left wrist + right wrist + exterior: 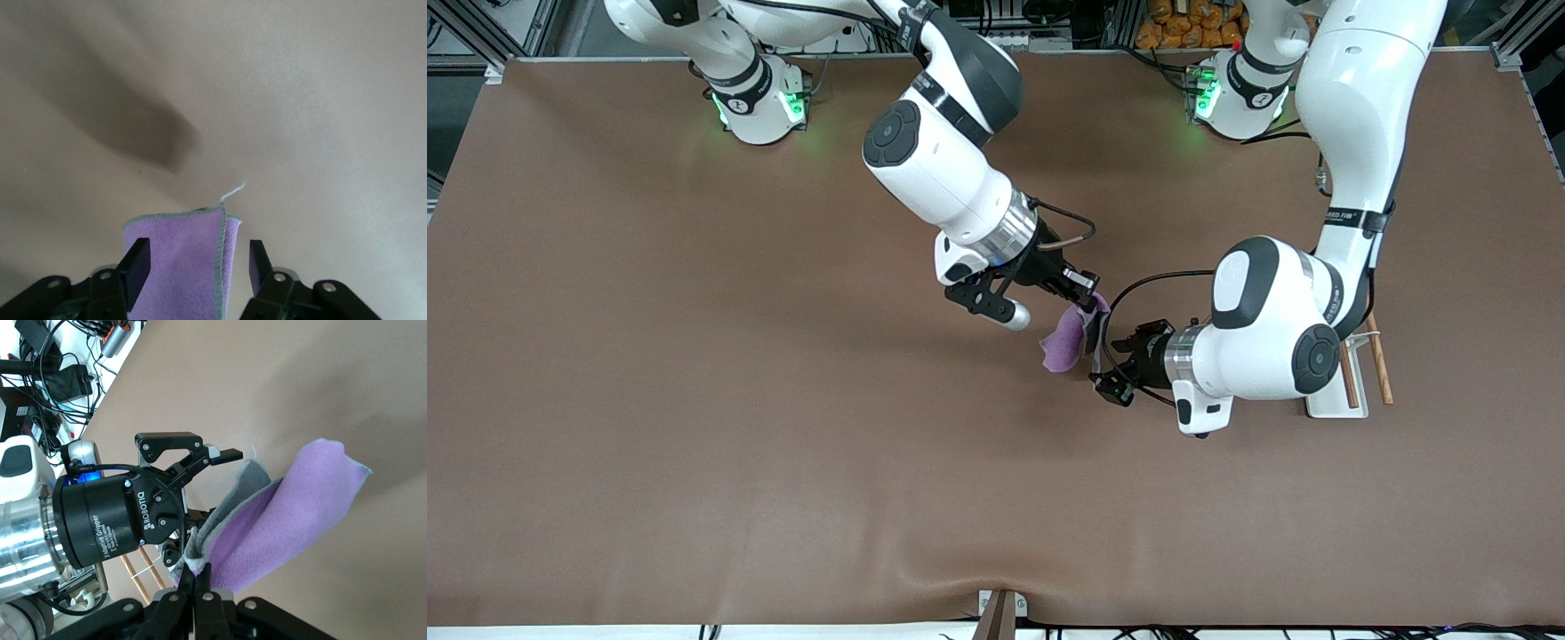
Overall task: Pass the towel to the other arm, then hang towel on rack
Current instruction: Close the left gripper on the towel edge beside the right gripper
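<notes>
The lilac towel hangs in the air over the middle of the table. My right gripper is shut on its top corner, and in the right wrist view the fingers pinch the purple and grey folds. My left gripper is open at the towel's side edge. In the left wrist view the towel lies between its spread fingers, which do not press on it. The left gripper also shows in the right wrist view. The rack stands under the left arm's forearm, partly hidden.
The rack's two wooden rods stick out toward the table's near edge, and they show in the right wrist view. A bracket sits at the table's near edge. The brown table is bare elsewhere.
</notes>
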Controlling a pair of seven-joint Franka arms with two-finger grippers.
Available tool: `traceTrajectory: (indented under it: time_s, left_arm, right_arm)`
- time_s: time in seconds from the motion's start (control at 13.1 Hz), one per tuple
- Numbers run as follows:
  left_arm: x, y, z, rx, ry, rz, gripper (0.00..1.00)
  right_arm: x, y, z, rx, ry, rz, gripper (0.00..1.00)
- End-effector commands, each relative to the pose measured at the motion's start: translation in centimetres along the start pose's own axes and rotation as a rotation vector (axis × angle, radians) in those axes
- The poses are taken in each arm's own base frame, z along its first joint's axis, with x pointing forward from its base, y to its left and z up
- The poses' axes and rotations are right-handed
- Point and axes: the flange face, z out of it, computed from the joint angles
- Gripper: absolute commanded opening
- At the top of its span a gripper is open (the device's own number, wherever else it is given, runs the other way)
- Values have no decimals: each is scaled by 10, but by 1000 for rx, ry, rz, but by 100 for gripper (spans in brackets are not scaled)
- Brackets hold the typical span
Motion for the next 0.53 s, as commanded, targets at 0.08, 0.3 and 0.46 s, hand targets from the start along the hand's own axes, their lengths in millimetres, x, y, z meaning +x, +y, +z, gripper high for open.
traceTrajectory:
  time_s: [0.08, 0.3, 0.46]
  left_arm:
    - [-1, 3, -3, -15, -12, -25, 53]
    - [4, 2, -7, -19, -13, -31, 21]
    - [3, 2, -7, -19, -15, -32, 17]
  right_arm:
    - [2, -5, 0, 1, 2, -7, 0]
    - [2, -5, -1, 2, 3, -8, 0]
    - [2, -5, 0, 1, 2, -7, 0]
